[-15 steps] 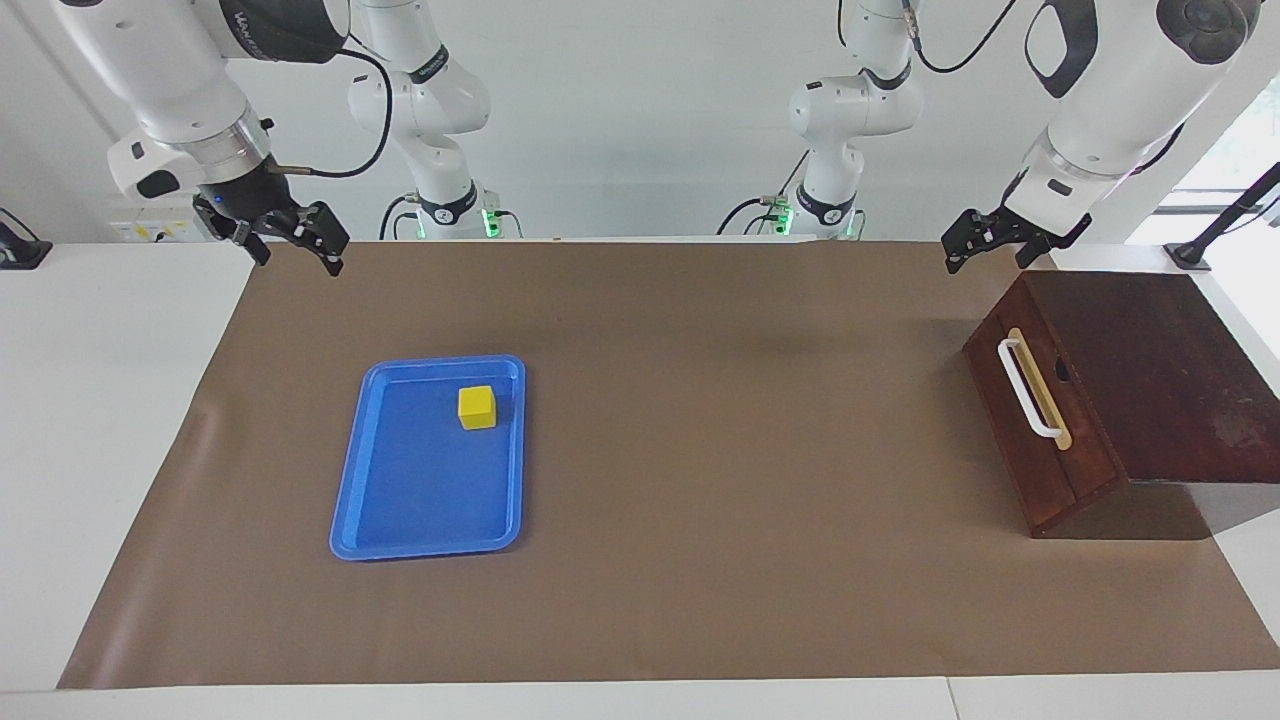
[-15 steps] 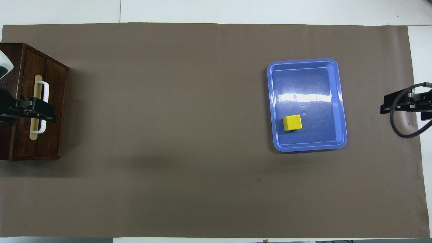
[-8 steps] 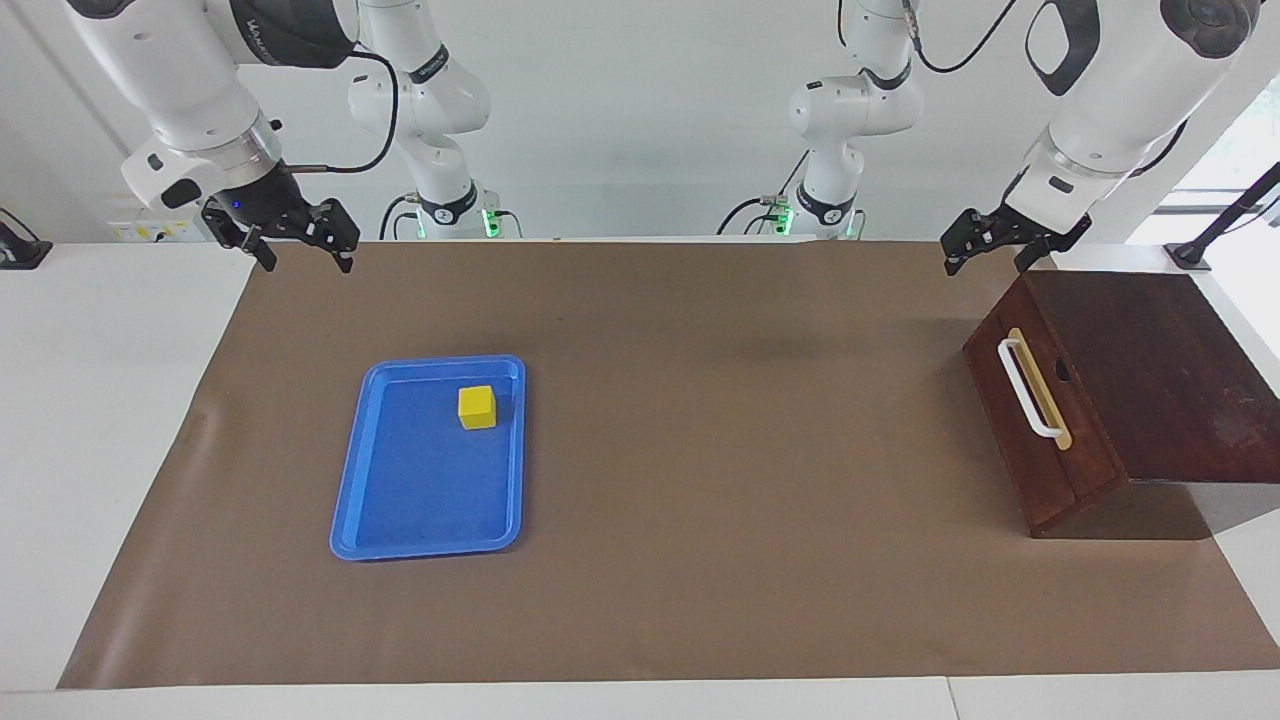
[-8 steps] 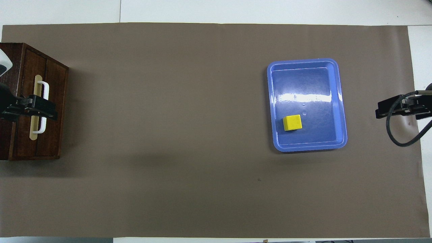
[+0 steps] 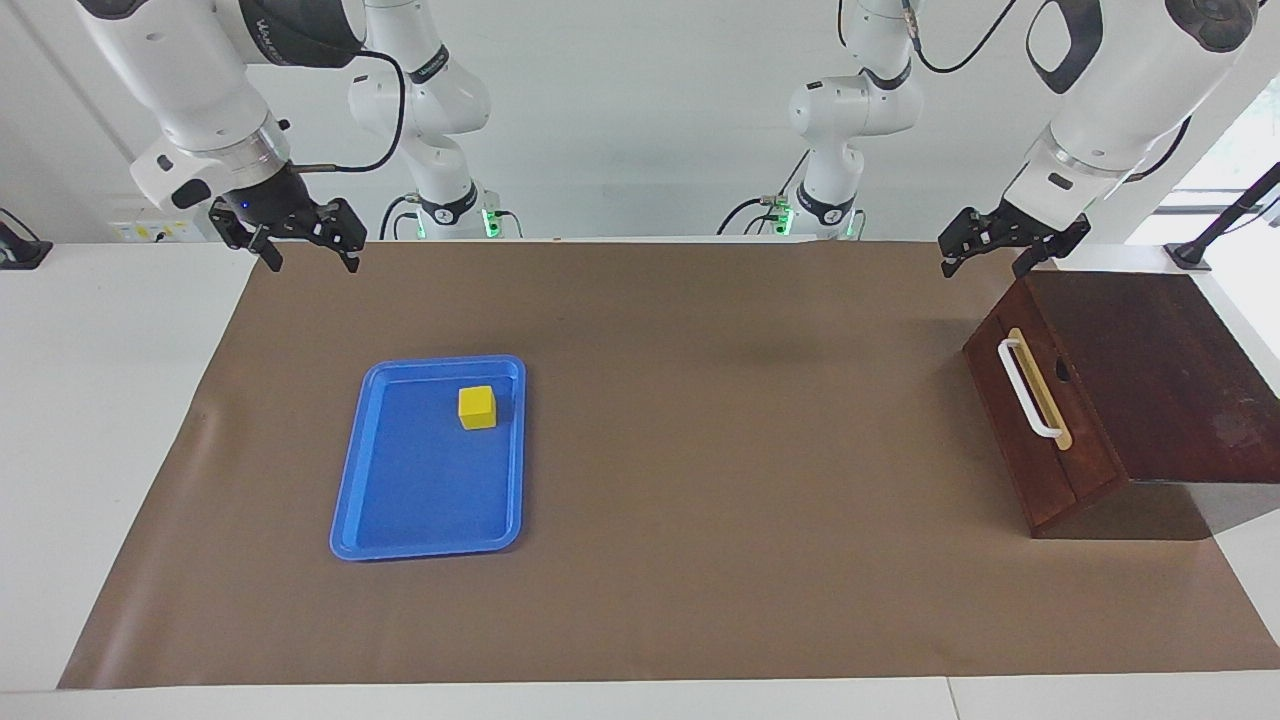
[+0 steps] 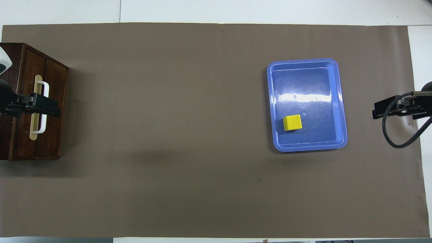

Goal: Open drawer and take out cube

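Observation:
The drawer (image 5: 1045,440) is shut in its dark wooden box at the left arm's end of the table, white bar handle (image 5: 1027,391) facing the table's middle. It also shows in the overhead view (image 6: 54,101). The yellow cube (image 5: 477,407) lies in a blue tray (image 5: 400,510) toward the right arm's end, also in the overhead view (image 6: 292,122). My left gripper (image 5: 985,258) is open and empty, raised in the air; from above (image 6: 37,107) it covers the handle without touching it. My right gripper (image 5: 312,250) is open and empty, raised over the brown mat's edge (image 6: 388,109).
A brown mat (image 5: 700,500) covers most of the table. The blue tray (image 6: 307,81) holds only the cube. The box top (image 5: 1150,370) lies flat over the drawer. White table shows at both ends.
My right gripper has drifted a little toward the table's middle and turned. My left gripper has shifted slightly above the drawer. The cube, the tray and the drawer have not moved.

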`<state>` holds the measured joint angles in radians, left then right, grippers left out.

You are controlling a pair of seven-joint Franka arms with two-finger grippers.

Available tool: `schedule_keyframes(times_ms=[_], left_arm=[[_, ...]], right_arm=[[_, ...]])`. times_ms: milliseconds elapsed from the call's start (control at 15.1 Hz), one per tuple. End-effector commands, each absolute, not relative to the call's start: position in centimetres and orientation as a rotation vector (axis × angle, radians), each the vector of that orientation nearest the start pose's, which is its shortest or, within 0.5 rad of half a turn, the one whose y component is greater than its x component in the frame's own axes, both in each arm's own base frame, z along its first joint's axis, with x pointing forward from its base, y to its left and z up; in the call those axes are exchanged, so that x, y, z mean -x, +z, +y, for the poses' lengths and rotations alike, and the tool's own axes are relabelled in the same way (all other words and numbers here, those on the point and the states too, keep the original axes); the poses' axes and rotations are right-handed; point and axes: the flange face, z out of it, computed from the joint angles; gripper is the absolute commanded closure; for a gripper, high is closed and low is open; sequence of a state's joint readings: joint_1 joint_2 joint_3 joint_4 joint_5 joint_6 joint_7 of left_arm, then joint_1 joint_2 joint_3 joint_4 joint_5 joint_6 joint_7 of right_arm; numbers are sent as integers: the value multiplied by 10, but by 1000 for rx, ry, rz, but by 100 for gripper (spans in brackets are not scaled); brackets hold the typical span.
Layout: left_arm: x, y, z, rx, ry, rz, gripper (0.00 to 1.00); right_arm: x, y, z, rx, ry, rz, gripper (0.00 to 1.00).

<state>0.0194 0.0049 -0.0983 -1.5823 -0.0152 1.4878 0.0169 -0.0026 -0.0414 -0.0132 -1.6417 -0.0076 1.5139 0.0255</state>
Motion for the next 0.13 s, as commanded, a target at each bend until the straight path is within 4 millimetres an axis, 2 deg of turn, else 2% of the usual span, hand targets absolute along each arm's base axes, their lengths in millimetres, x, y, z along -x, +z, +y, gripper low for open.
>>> schedule_keyframes(times_ms=[0, 66], left_arm=[[-549, 613, -52, 3160, 137, 186, 0], [-549, 615, -53, 3160, 133, 191, 0]], right_arm=[[-530, 613, -6, 3166, 117, 25, 0], [-531, 614, -6, 3166, 112, 22, 0]])
